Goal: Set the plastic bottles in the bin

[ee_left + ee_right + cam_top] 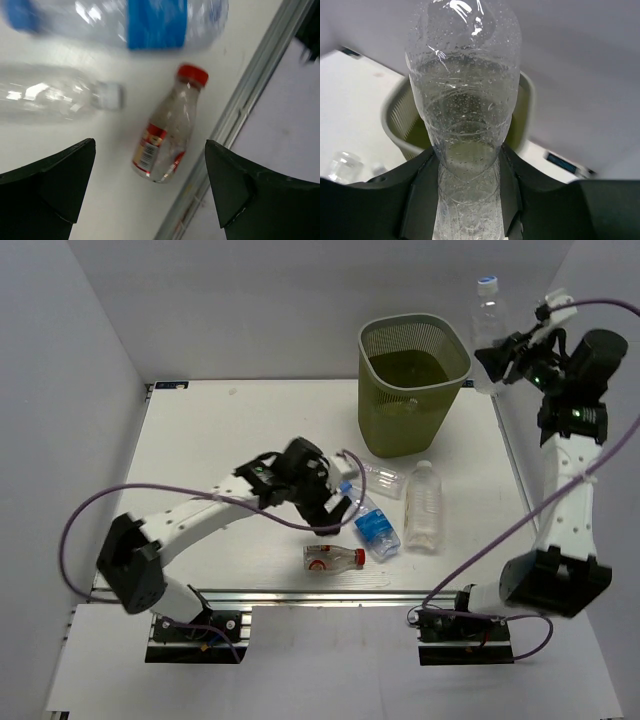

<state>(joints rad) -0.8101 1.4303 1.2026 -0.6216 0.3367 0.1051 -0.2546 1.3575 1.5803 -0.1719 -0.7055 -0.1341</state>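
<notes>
The olive-green mesh bin [415, 380] stands at the back of the table. My right gripper [497, 362] is shut on a clear blue-capped bottle [488, 320] and holds it upright in the air to the right of the bin's rim. In the right wrist view the bottle [465, 115] fills the gap between the fingers [517, 185], with the bin [400, 120] behind it. My left gripper [335, 515] is open and empty above the lying bottles. In the left wrist view it [150, 185] hovers over the red-capped bottle [167, 135], with the blue-label bottle [150, 20] beyond.
Lying on the table are the red-capped bottle [333, 558], the blue-label bottle [372, 525], a plain bottle [424, 505] and a smaller plain one [380, 478]. The table's metal front rail [235, 115] runs just past the red-capped bottle. White walls enclose the table.
</notes>
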